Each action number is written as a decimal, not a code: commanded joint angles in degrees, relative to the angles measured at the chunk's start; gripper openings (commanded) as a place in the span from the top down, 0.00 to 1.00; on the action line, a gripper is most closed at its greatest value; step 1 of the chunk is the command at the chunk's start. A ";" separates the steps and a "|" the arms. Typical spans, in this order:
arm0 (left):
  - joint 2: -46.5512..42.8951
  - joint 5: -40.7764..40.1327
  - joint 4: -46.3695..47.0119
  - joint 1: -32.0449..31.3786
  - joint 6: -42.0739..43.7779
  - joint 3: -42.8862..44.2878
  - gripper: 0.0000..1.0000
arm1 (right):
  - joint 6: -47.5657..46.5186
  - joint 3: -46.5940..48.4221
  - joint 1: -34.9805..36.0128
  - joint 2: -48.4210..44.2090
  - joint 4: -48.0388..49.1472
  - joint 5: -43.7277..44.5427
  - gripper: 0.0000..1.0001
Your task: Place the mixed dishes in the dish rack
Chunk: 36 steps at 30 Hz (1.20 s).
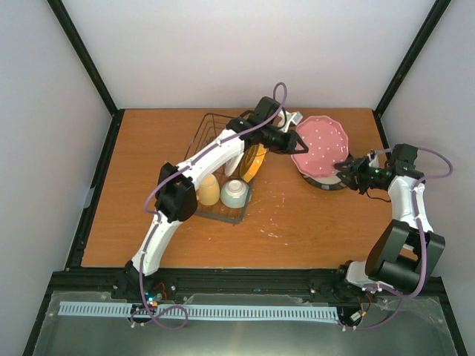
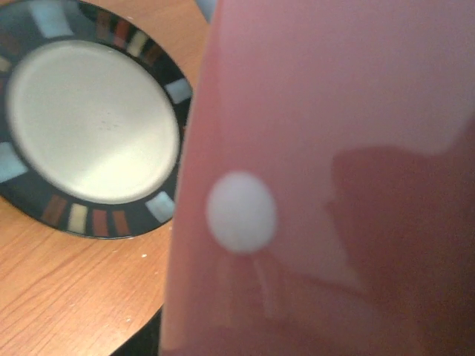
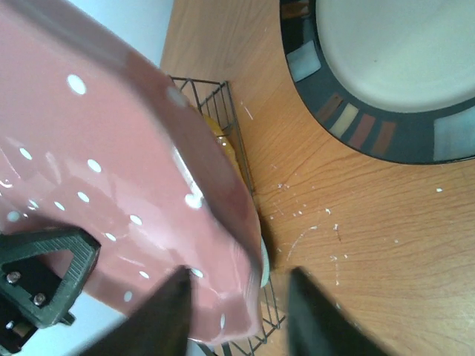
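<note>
A pink white-dotted plate [image 1: 320, 144] hangs tilted above the table between both arms. My left gripper [image 1: 292, 142] is shut on its left rim; the plate [image 2: 334, 148] covers most of the left wrist view and hides the fingers. At the plate's lower right edge is my right gripper [image 1: 343, 170]. In the right wrist view that gripper [image 3: 239, 274] stands open, the plate's rim [image 3: 111, 185] between the fingers and a gap at the right finger. The dark-rimmed plate [image 1: 330, 183] lies flat on the table beneath. The dish rack [image 1: 211, 122] holds an orange plate [image 1: 256, 159], a yellow mug [image 1: 208, 190] and a mint bowl [image 1: 234, 193].
The left arm reaches across over the rack and hides part of its contents. White specks lie scattered on the wooden table [image 1: 282, 222] between the rack and the dark-rimmed plate [image 3: 393, 59]. Black frame posts and pale walls close in the table at the back and sides.
</note>
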 commanded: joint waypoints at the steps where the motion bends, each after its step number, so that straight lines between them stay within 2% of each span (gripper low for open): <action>1: -8.75 -10.36 -6.46 0.14 4.37 8.18 0.99 | -3.76 3.18 0.33 -0.51 -4.10 1.07 0.35; 2: -11.29 -13.88 -8.15 0.54 5.03 8.17 0.99 | -4.43 3.47 0.22 -0.46 -4.83 2.69 0.06; 3: -13.75 -18.12 -9.83 1.04 5.79 8.01 0.99 | -4.93 3.51 0.12 -0.51 -5.34 4.33 0.01; 7: -25.25 -38.01 -16.63 3.89 7.66 5.43 0.99 | -5.65 2.56 -0.07 -0.72 -5.68 10.15 0.00; 11: -35.77 -60.41 -20.95 6.45 9.43 0.67 0.99 | -8.52 1.99 0.10 -1.05 -6.94 19.67 0.00; 15: -39.11 -72.48 -25.74 7.31 13.07 -2.65 0.99 | -10.29 1.65 0.19 0.89 -7.81 18.83 0.00; 18: -36.08 -75.75 -34.31 7.37 12.76 -0.34 0.99 | -9.51 1.22 0.30 1.46 -6.40 17.93 0.00; 21: -33.12 -75.28 -39.81 7.37 11.43 -0.70 0.99 | -9.66 1.93 0.37 2.09 -6.20 17.67 0.00; 36: -30.32 -71.86 -33.42 7.37 15.54 -15.39 0.99 | -11.92 1.65 0.37 2.85 -6.73 17.86 0.00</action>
